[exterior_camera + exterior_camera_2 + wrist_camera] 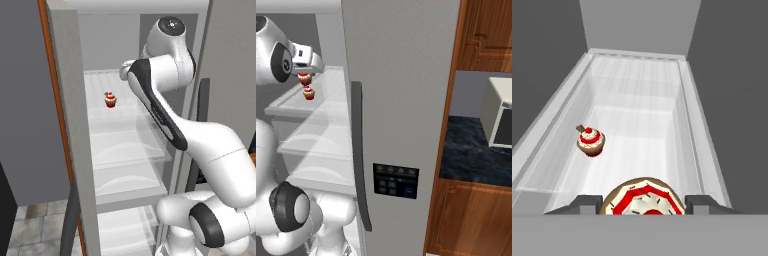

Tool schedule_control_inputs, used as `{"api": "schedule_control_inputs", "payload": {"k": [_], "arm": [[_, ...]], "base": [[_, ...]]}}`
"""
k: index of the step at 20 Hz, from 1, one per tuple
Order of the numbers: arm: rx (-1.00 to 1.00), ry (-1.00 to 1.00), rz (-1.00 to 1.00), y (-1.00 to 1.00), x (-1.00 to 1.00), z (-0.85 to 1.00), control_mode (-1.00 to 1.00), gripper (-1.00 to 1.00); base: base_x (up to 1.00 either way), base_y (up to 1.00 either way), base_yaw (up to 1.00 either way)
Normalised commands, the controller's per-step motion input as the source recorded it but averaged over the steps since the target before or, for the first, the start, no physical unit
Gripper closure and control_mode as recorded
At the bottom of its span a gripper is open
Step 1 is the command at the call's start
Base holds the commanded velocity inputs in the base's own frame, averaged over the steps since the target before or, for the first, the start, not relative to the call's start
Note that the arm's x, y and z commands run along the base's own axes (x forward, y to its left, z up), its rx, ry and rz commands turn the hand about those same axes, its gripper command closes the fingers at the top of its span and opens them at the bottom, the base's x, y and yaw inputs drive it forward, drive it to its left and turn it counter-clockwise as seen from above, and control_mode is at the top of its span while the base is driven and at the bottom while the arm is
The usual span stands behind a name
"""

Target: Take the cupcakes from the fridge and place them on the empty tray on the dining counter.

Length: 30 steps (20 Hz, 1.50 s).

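Two cupcakes and the gripper inside the open fridge

The two-finger gripper reaches into the tall light-grey two-door fridge above its translucent white upper shelf. One tiny cupcake with a red-and-white top and red-brown wrapper sits right between the finger tips, close under the hand. The second tiny red-and-white cupcake stands on that shelf, ahead of the gripper and to its left in the hand view, apart from the first. The shelf's back wall lies well beyond both.
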Motion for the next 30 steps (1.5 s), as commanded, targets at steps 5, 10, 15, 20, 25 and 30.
{"api": "schedule_control_inputs", "payload": {"k": [5, 10, 15, 20, 25, 30], "arm": [[-0.02, 0.13, 0.0, -0.06, -0.95, 0.04, -1.0, 1.0], [-0.07, 0.08, 0.0, -0.24, -0.88, -0.09, -1.0, 1.0], [-0.07, 0.0, 0.0, -0.43, -0.55, -0.36, -1.0, 1.0], [0.0, 0.01, 0.0, -0.35, -0.43, -0.51, -1.0, 1.0], [0.0, 0.0, 0.0, -0.21, -0.4, -0.44, -1.0, 1.0], [0.0, 0.0, 0.0, -0.01, -0.04, -0.39, -1.0, 1.0]], "base": [[0.0, 0.0, 0.0], [0.0, 0.0, 0.0], [0.0, 0.0, 0.0], [0.0, 0.0, 0.0], [0.0, 0.0, 0.0], [0.0, 0.0, 0.0]]}}
